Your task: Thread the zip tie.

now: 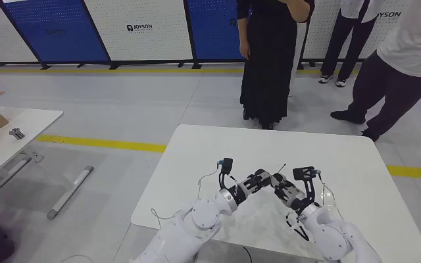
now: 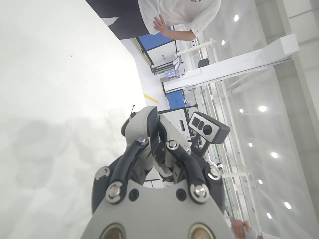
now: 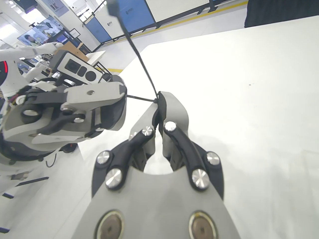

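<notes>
Item: 1 thin black plastic zip tie (image 3: 143,60), light, springy, probably slippery, held over the white table (image 1: 342,151) toward 6 o'clock, right gripper (image 3: 159,100) clamped mid-strap, left gripper (image 3: 122,95) clamped on the tail; best gripped close behind the tip.

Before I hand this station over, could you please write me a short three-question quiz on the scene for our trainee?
1. True or false: the zip tie lies flat on the table.
2. What grips the zip tie? A) the left gripper alone; B) the right gripper alone; C) both.
3. Short answer: has the tail gone through the tie's head yet?
Key: 1 false, it is held up off the table. 2 C. 3 No, the head sticks out free, beyond the right gripper.
</notes>
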### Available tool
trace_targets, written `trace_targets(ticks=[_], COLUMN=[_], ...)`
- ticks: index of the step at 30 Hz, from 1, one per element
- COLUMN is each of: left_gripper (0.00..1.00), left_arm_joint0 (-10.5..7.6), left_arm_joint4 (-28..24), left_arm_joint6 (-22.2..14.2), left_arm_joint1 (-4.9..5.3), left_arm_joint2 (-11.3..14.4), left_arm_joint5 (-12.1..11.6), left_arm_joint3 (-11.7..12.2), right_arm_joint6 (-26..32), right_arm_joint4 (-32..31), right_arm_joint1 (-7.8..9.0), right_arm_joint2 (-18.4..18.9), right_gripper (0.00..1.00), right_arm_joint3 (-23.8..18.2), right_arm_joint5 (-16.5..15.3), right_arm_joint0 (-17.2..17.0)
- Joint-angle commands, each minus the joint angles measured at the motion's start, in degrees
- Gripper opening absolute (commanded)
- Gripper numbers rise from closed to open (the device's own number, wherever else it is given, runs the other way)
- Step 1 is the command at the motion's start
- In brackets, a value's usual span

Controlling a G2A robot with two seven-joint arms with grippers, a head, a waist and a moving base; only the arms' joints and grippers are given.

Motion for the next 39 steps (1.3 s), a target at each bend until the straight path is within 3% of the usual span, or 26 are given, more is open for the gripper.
trace_targets(ticks=[1,13,26,39], left_gripper=[0.0,0.0,0.0,0.0], left_arm_joint0=[0.12,0.39,1.22,1.55], left_arm_joint4=[0.0,-0.3,-1.1,-1.6], left_arm_joint6=[0.0,-0.6,-0.1,0.3], left_arm_joint1=[0.01,0.03,0.27,0.32], left_arm_joint2=[0.0,-0.2,-1.7,-2.3], left_arm_joint5=[-0.4,-1.6,-1.9,-1.8], left_arm_joint3=[-0.1,-0.8,-3.0,-3.7], right_arm_joint6=[0.1,1.8,2.4,3.0], right_arm_joint4=[-0.1,-1.5,-1.1,-0.5], right_arm_joint1=[-0.02,-0.04,0.03,0.19], right_arm_joint2=[-0.2,-1.3,-1.2,-0.7], right_gripper=[0.0,0.0,0.0,0.0], right_arm_joint3=[0.2,1.5,3.5,3.8], right_arm_joint5=[0.0,-0.3,-1.2,-1.3], right_arm_joint0=[0.2,1.0,1.8,1.8])
